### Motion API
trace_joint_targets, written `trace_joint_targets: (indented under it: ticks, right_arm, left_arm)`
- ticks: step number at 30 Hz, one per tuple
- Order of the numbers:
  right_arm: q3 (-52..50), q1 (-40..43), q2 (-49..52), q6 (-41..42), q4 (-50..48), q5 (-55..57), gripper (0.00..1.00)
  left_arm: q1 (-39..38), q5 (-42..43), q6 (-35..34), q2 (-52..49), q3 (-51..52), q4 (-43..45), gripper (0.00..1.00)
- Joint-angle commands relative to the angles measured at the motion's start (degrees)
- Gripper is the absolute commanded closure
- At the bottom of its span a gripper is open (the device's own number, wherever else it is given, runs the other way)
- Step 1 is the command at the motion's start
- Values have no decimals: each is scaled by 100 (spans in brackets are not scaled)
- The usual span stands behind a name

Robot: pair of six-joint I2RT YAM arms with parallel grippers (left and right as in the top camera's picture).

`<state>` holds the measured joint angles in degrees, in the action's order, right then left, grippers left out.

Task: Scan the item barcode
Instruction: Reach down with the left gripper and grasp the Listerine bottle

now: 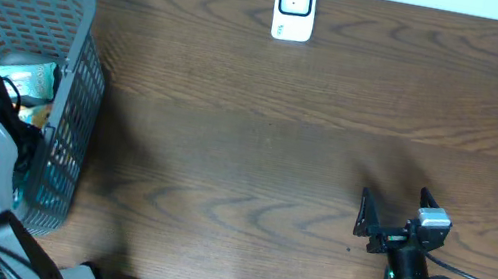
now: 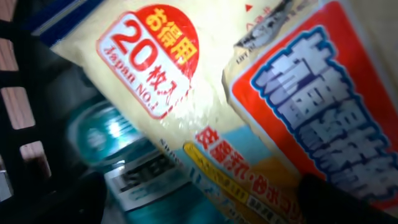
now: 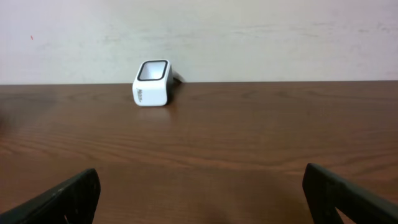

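The white barcode scanner (image 1: 294, 5) stands at the table's far edge; the right wrist view shows the scanner (image 3: 152, 83) ahead and left. Items lie in the grey basket (image 1: 81, 51): a pale yellow packet (image 2: 186, 93) with a red "20" badge, a red-and-blue printed pack (image 2: 323, 118) and a teal bottle (image 2: 137, 168). My left gripper (image 1: 29, 108) reaches into the basket. Seen from its wrist, the left gripper (image 2: 205, 208) is open just above these items, holding nothing. My right gripper (image 1: 387, 221) rests open near the table's front right, the right gripper (image 3: 202, 199) empty over bare wood.
The basket's mesh wall (image 2: 18, 106) rises close on the right of the left gripper. Brown wooden table (image 1: 255, 161) stretches between basket and right arm. A pale wall (image 3: 249, 31) stands behind the scanner.
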<state>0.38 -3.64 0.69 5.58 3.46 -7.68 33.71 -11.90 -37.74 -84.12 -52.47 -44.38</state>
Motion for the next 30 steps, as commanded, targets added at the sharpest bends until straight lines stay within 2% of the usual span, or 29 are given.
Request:
trace_joint_targets:
  ticks: [1,10,30]
  right_arm:
    - [-7,-48,-31,-52,22,50,1]
    - [-7,-48,-31,-52,22,50,1]
    - [-7,-48,-31,-52,22,50,1]
  left_arm:
    - [24,-7,-50,-393,173,-24,2]
    - [24,-7,-50,-872,173,81,3]
    - [24,-7,-50,-879,173,127,2]
